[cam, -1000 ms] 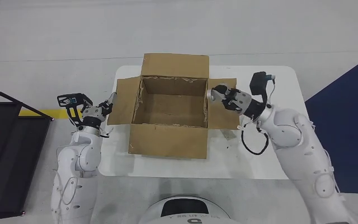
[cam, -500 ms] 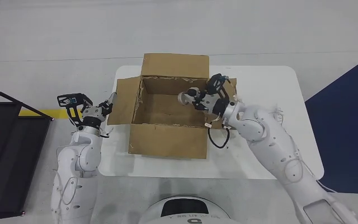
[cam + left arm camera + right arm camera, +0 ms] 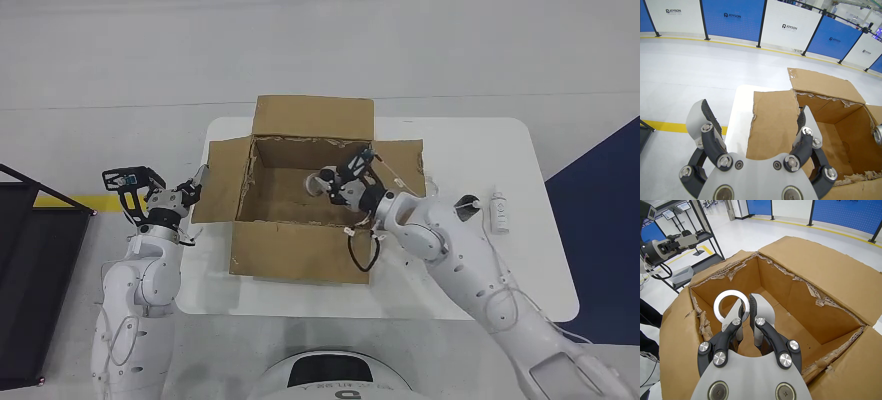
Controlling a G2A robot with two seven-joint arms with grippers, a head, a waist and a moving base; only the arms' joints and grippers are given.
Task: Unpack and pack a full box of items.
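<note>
Top view: a cardboard box (image 3: 300,250) sits in the middle of the white table (image 3: 480,275), all four flaps folded out, rim edges torn. The right gripper (image 3: 335,184) is inside the opening, toward the far right part, pinching a silver ring (image 3: 317,183). From above the ring reads only as a small pale blob and its shape is hard to make out. Whether it touches the box floor cannot be told.

Right wrist view: the ring (image 3: 732,293) is plain here. It is flat and shiny with an open centre, held upright by its edge. The fingers of the right gripper (image 3: 748,302) are drawn narrow on it. The brown box walls (image 3: 810,262) stand around it. The fingers hide the patch of floor straight beneath them.

Left wrist view: the left gripper (image 3: 754,106) is spread wide and holds nothing. It is outside the box, by the left flap (image 3: 772,113) and over the table's edge. At the frame's border a sliver of the ring (image 3: 877,134) shows inside the box, the rest cut off.

Top view again: the left gripper (image 3: 192,188) is just beside the left flap; contact cannot be judged. A small white object (image 3: 497,208) lies on the table to the right, well apart from the box and too small to identify.
</note>
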